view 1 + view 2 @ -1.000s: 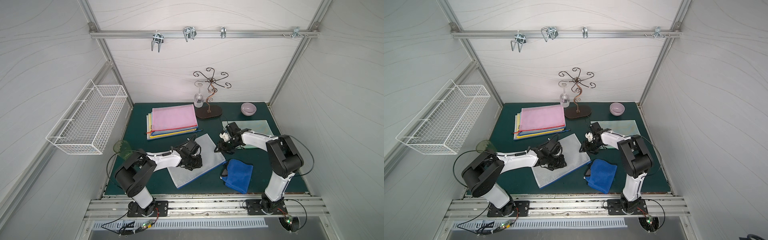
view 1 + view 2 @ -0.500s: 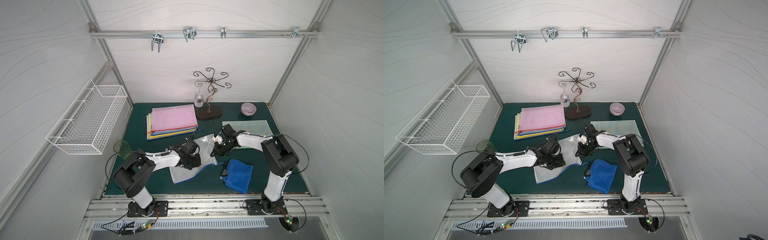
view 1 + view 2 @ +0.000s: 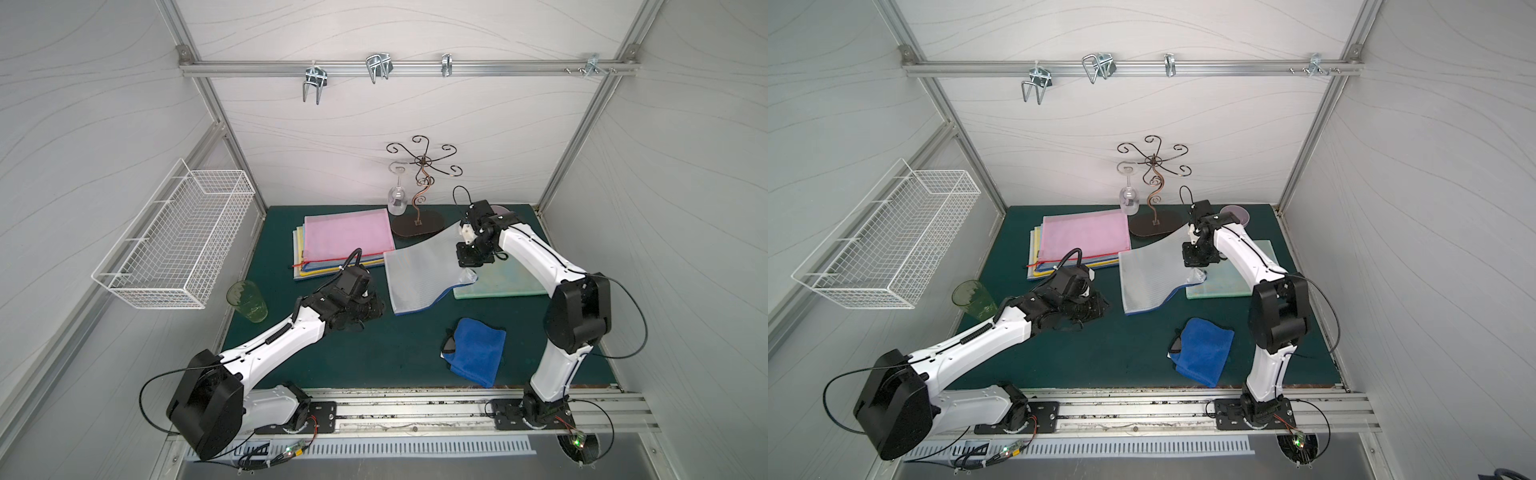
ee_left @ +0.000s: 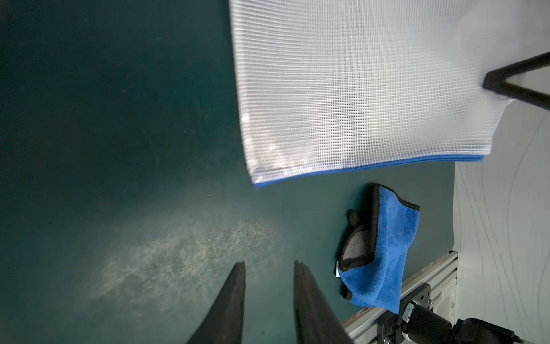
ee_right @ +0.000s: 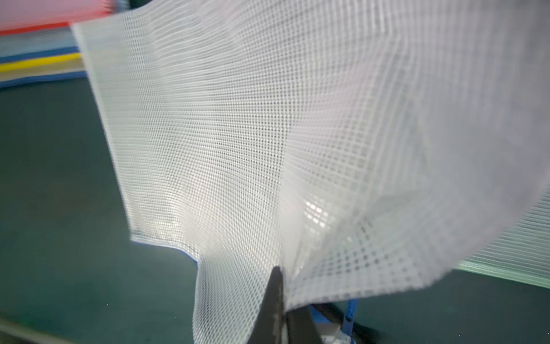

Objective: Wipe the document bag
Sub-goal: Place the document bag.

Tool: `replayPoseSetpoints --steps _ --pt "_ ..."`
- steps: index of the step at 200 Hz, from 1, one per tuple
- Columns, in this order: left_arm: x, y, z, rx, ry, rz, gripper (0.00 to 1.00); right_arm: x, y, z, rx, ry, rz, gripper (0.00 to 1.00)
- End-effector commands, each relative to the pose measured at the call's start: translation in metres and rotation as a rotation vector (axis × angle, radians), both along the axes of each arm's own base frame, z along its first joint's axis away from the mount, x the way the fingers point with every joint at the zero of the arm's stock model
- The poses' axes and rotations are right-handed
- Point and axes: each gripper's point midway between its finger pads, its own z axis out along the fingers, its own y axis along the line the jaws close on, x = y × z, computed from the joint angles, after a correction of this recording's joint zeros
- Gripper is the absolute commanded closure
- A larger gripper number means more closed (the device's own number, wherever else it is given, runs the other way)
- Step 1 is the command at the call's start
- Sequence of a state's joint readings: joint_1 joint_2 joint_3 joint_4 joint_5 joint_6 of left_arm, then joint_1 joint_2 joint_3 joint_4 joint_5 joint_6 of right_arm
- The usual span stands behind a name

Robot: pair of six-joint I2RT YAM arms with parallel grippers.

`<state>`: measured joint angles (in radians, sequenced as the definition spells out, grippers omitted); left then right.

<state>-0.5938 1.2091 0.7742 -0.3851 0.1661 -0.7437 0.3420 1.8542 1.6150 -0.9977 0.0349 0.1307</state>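
A translucent white mesh document bag (image 3: 419, 270), edged in blue, hangs at the centre of both top views. Its right corner is raised and the rest sags down toward the green mat (image 3: 374, 357).

The right gripper (image 3: 468, 270), just right of centre, is clamped tight on that raised corner. The right wrist view is smeared by motion, so how deep the pinch goes is hard to tell.

A second ago the bag lay flat, lower in the frame, with the right jaws apart at its edge and the left gripper pressing down on it. Now the left gripper (image 3: 374, 311) has come off and sits below and left of the bag. Its jaws are a little apart and hold nothing (its wrist view shows only bare mat between them).

The bag has moved up and to the right, partly over a pale green bag (image 3: 511, 278) at centre right. The blue cloth (image 3: 476, 351) lies alone at lower right of centre, with neither arm on it.

As a judgement, no wiping is under way. The bag is being turned over or carried aside, and the cloth must be picked up before any further wiping.
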Motion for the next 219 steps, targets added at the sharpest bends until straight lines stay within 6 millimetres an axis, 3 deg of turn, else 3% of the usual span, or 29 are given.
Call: replayPoseSetpoints --steps 1,35,62,123,174,219 --pt "-0.003 0.01 0.006 0.03 -0.007 0.007 0.68 0.011 -0.056 -0.018 -0.208 0.032 0.005 1.0" --pt "-0.008 0.019 0.004 0.037 0.001 0.017 0.68 0.046 -0.098 -0.013 -0.237 -0.044 -0.045 1.0" --pt "-0.007 0.026 0.004 0.04 0.005 0.034 0.68 0.059 -0.111 -0.014 -0.249 -0.039 0.007 1.0" --pt "0.004 0.032 0.003 0.03 0.017 0.057 0.69 0.065 -0.131 -0.03 -0.327 -0.006 0.154 1.0" --pt "0.01 0.037 0.0 0.028 0.034 0.06 0.69 0.062 -0.183 -0.041 -0.474 0.005 0.123 1.0" --pt "0.018 0.038 -0.003 0.007 0.05 0.07 0.69 0.07 -0.205 -0.046 -0.533 -0.044 0.126 1.0"
